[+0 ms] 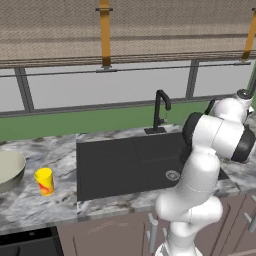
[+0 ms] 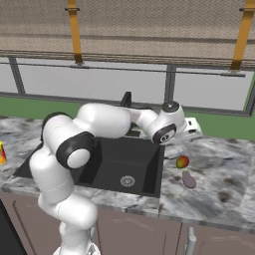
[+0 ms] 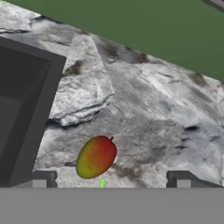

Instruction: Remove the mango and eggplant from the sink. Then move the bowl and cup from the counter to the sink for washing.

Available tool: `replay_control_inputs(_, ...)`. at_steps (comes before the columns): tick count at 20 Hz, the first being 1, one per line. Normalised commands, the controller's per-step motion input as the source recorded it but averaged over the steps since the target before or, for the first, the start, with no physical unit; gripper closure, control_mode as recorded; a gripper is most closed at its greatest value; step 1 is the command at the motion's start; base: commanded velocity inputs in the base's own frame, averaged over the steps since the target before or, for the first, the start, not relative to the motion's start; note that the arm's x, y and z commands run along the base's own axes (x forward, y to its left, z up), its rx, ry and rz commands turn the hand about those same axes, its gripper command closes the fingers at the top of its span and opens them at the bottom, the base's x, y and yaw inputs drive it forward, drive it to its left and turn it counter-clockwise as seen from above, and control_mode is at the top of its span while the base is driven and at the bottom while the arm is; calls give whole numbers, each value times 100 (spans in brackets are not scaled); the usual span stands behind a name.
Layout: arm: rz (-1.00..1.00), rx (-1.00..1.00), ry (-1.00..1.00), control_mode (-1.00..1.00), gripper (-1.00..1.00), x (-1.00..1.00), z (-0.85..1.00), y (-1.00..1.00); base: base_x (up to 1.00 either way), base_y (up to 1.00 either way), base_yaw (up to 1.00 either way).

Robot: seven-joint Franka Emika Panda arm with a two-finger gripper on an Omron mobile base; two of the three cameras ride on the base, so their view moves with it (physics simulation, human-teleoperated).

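Marble counter [image 2: 219, 164] holds mango [image 3: 96, 156] beside eggplant [image 2: 189, 179], under the wide, empty gripper [image 3: 111, 179].

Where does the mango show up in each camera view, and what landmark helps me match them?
Left base view: no mango to point to here.
Right base view: the mango lies right of centre on the counter, just right of the sink, with the eggplant just in front of it.
Hand view: the mango is at lower centre, right of the sink wall.
Shared landmark: the sink's right rim.
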Motion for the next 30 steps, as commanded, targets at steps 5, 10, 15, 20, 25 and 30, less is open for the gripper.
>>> replay_control_inputs(5, 0, 1, 20, -100, -100, -33, 40, 25, 0, 0, 0)
replay_control_inputs(10, -1, 1, 9, -100, -100, -35, 35, 32, 0, 0, 0)
replay_control_inputs(15, -3, 9, 1, -100, -100, -35, 22, 33, 0, 0, 0)
replay_control_inputs(20, -4, 15, 0, -100, -100, -35, 15, 34, 0, 0, 0)
replay_control_inputs(25, -7, 15, 0, -100, -100, -36, 12, 40, 0, 0, 0)
replay_control_inputs(30, -14, 1, -11, -100, -100, -31, 12, 44, 0, 0, 0)
